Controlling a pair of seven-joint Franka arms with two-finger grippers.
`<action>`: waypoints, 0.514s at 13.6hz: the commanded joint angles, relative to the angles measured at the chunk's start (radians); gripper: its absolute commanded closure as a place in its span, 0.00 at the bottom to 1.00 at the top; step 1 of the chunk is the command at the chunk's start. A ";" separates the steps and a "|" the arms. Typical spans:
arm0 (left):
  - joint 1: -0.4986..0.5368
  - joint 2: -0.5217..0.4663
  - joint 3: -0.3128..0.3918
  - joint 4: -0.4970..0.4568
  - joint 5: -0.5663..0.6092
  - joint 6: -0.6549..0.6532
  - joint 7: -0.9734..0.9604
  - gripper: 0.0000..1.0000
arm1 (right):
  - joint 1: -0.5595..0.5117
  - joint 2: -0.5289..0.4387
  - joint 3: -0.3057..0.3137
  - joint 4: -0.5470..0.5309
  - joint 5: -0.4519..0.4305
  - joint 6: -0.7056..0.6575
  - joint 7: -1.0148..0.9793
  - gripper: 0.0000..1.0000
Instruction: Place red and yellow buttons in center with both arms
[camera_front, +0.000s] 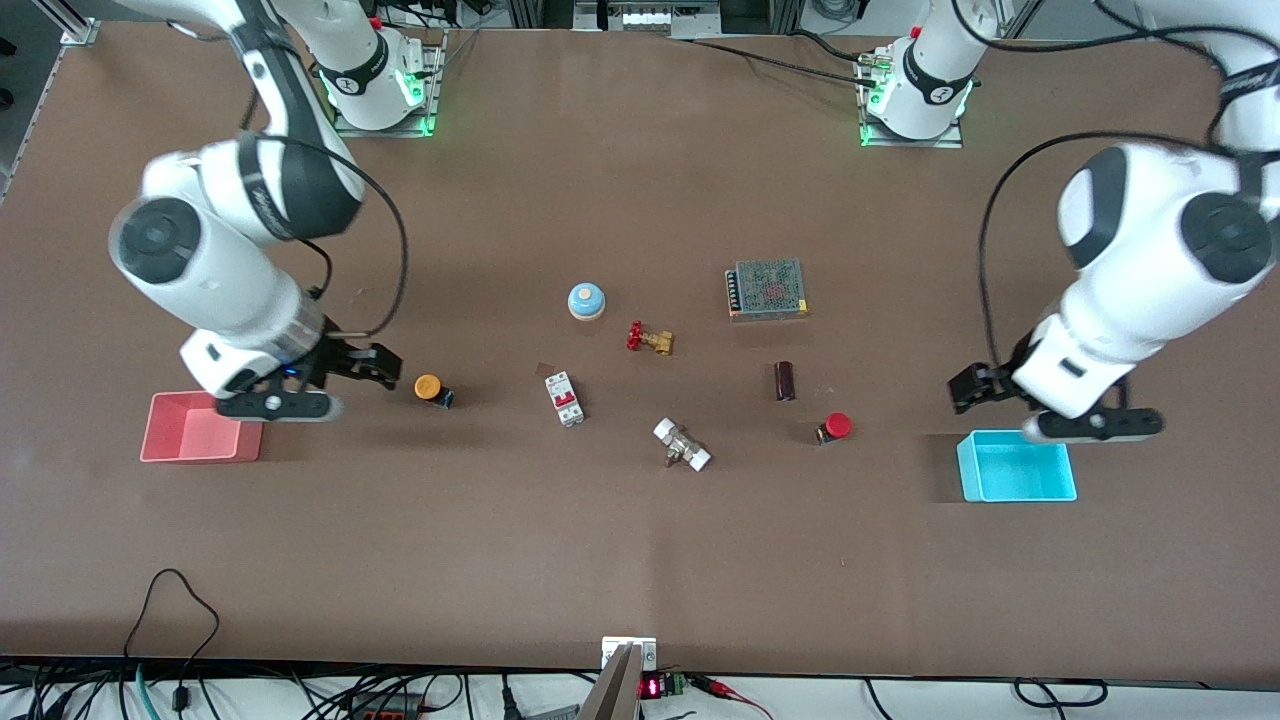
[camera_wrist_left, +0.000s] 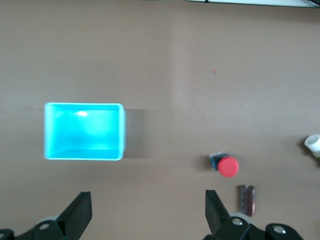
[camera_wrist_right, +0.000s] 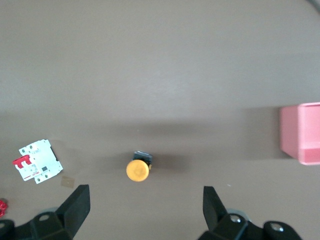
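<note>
The right gripper (camera_front: 385, 368) hangs with fingers apart beside the yellow button (camera_front: 431, 388), and the left gripper (camera_front: 968, 388), also spread, is over bare table between the red button (camera_front: 834, 428) and the blue bin (camera_front: 1016, 466). Both buttons lie untouched on the table (camera_front: 640, 560), out toward their own arm's end, so the approach seems the step in hand. Next, each gripper likely needs to centre over its button, descend and close on the black body.

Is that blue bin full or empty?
Empty. The left wrist view looks straight down into the blue bin and shows only its bare floor; the red button lies on the table outside it.
</note>
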 joint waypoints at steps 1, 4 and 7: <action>0.035 -0.091 -0.007 -0.028 -0.002 -0.067 0.094 0.00 | -0.010 -0.002 -0.025 0.116 0.000 -0.136 -0.002 0.00; 0.067 -0.162 -0.007 -0.031 -0.002 -0.136 0.181 0.00 | -0.010 -0.004 -0.105 0.210 -0.003 -0.228 -0.021 0.00; 0.083 -0.219 -0.008 -0.035 -0.002 -0.191 0.210 0.00 | -0.022 -0.045 -0.209 0.256 0.009 -0.379 -0.176 0.00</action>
